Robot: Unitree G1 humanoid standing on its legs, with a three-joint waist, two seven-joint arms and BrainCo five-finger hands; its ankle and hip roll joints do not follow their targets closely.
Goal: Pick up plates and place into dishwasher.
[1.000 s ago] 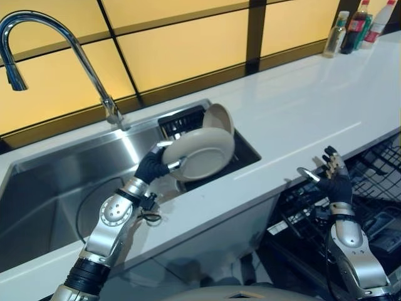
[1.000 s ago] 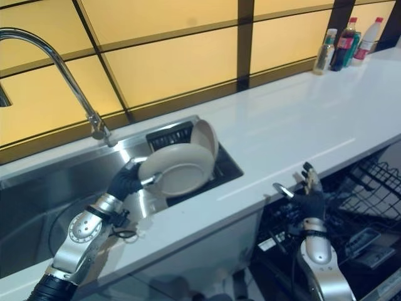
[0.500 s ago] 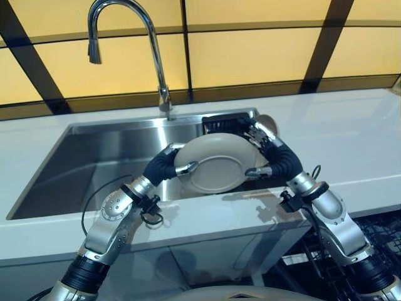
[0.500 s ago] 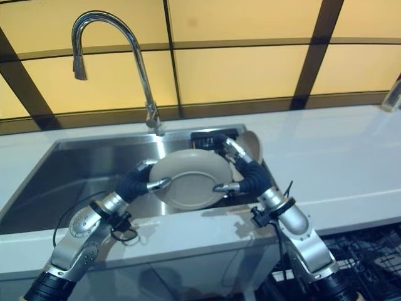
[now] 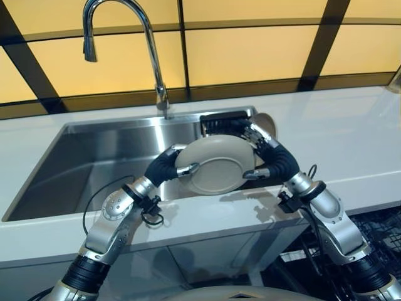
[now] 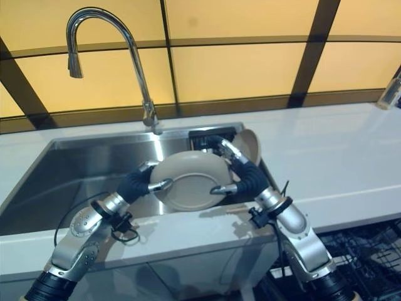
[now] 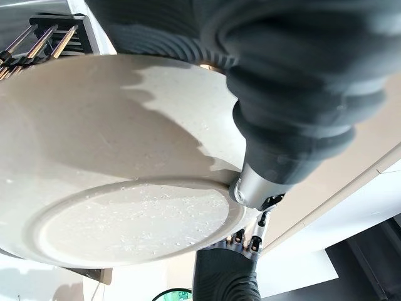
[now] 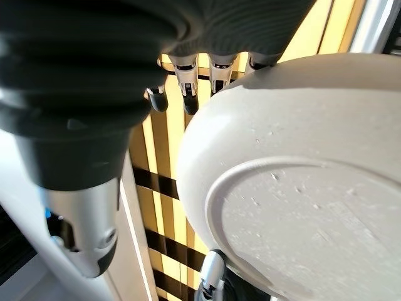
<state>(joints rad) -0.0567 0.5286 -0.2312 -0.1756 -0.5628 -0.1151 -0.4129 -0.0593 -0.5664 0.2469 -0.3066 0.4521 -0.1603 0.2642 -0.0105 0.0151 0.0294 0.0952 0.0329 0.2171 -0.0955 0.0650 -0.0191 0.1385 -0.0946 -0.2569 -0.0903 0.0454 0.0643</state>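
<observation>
Both arms reach in over the near edge of the sink (image 5: 94, 163), meeting at a beige plate (image 5: 216, 164) held tilted above its right end. The left hand (image 5: 164, 167) pinches the plate's left rim with thumb and fingers, and the right hand (image 5: 276, 160) is still open at the right rim, fingers behind and thumb in front.

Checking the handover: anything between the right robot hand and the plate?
Nothing visible. The right robot hand is already at the plate rim, thumb in front of its face, opposite the left robot hand, above the sink.
</observation>
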